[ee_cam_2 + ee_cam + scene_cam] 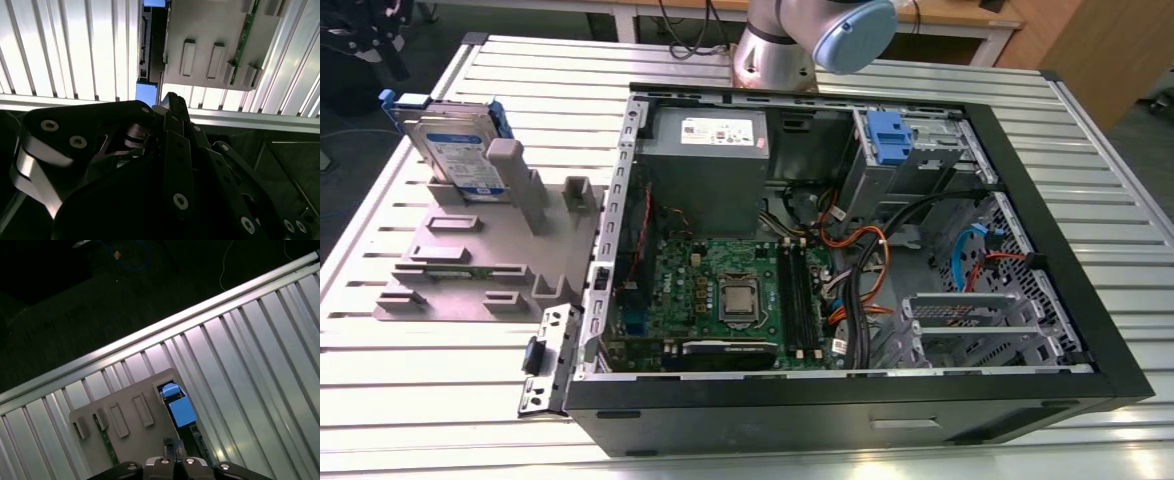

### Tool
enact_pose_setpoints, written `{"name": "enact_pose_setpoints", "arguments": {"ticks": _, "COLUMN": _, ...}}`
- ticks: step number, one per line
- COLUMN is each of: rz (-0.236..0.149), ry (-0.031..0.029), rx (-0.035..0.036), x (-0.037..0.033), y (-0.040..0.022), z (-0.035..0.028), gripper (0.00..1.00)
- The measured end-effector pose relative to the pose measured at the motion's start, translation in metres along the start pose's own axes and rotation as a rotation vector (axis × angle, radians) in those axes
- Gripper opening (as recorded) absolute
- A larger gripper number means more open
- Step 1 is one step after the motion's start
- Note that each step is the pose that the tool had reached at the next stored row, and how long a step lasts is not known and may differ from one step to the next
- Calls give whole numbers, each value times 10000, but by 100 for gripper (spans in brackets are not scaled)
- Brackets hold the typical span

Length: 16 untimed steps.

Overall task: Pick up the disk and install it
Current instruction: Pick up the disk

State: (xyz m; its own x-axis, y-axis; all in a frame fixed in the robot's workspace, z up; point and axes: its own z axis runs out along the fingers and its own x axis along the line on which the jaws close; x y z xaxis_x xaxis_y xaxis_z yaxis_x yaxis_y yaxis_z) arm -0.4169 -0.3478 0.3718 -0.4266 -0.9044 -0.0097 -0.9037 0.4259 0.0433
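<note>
Tool (175, 446) above the upright disk (178, 409) in its grey holder (125, 405), apart

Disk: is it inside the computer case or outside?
Outside. It stands on edge in the grey holder, at the exterior view's left of the open case.

At the exterior view's upper left the disk (458, 150) looked like silver metal under a glossy paper label, with blue plastic rails. Its stand (454, 270) was matt grey plastic. The table (440, 400) was ribbed, shiny aluminium; the computer case (854, 425) had smooth matt black panels and bare metal inside
</note>
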Motion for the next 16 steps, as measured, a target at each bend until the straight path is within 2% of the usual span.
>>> {"name": "enact_pose_setpoints", "arguments": {"ticks": 16, "rz": -2575, "ry": 112, "rx": -25, "x": 0, "y": 0, "z": 0, "gripper": 11}}
